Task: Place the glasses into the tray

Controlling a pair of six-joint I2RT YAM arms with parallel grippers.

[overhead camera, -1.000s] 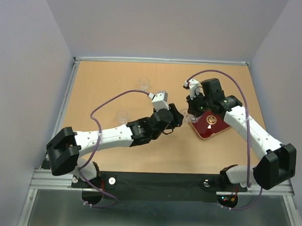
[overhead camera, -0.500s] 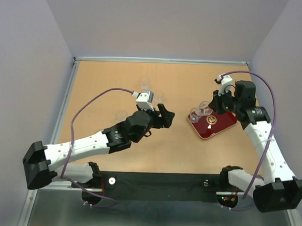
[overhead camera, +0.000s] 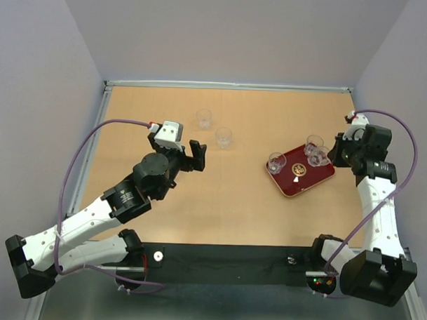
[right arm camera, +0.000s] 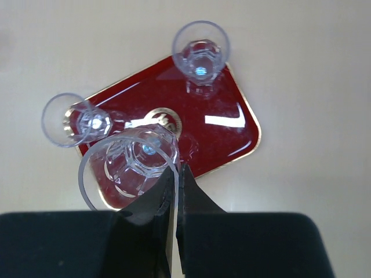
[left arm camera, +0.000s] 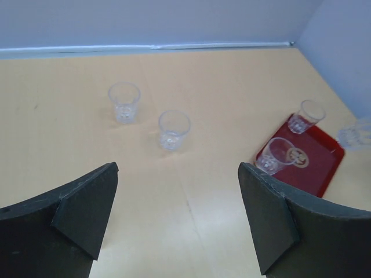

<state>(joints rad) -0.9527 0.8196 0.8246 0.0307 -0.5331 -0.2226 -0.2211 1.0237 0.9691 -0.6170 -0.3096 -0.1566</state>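
Note:
The dark red tray point(overhead camera: 302, 183) lies right of centre and also shows in the left wrist view point(left arm camera: 317, 168) and the right wrist view point(right arm camera: 229, 124). Two clear glasses point(overhead camera: 276, 162) point(overhead camera: 314, 143) stand on it. My right gripper point(overhead camera: 327, 155) point(right arm camera: 175, 168) is shut on the rim of a third glass point(right arm camera: 136, 165) and holds it above the tray's right part. Two more glasses point(overhead camera: 204, 118) point(overhead camera: 223, 137) stand on the table at the back, and both show in the left wrist view point(left arm camera: 124, 102) point(left arm camera: 174, 130). My left gripper point(overhead camera: 195, 154) point(left arm camera: 177, 174) is open and empty, short of them.
A raised rail point(overhead camera: 230, 85) borders the wooden table at the back and the left, with grey walls behind. My left arm point(overhead camera: 121, 199) lies across the near-left part of the table. A black base bar point(overhead camera: 224, 257) runs along the near edge.
My left gripper has drawn back left from the tray, open and empty. My right gripper has moved right, holding a glass over the tray's right part. A glass now stands at the tray's left corner.

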